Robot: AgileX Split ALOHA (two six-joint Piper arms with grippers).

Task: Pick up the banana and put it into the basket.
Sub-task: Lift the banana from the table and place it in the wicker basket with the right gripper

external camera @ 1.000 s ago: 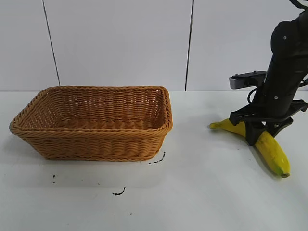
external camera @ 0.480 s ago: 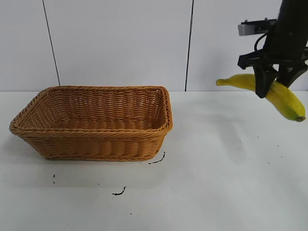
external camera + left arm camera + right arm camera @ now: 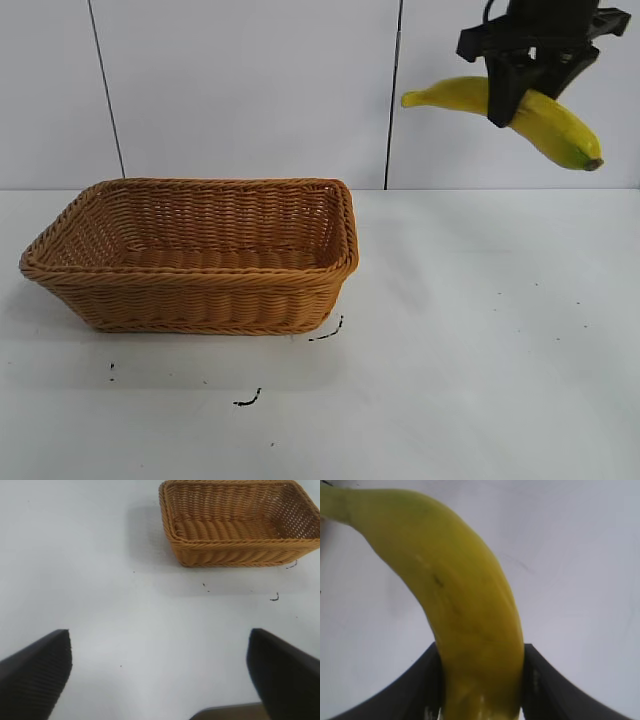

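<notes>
Banana [image 3: 545, 118] is hanging clamped mid-length in right claw [image 3: 515, 98], high above desk [image 3: 480, 330], right of basket [image 3: 200, 255]. Left claw [image 3: 160, 675] is sitting parked, fingers spread, gripping nothing.

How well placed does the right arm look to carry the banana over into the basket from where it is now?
Probably well placed. The right gripper holds the banana high above the table, above rim height, and nothing stands between it and the open-topped basket, whose visible inside looks empty.
</notes>
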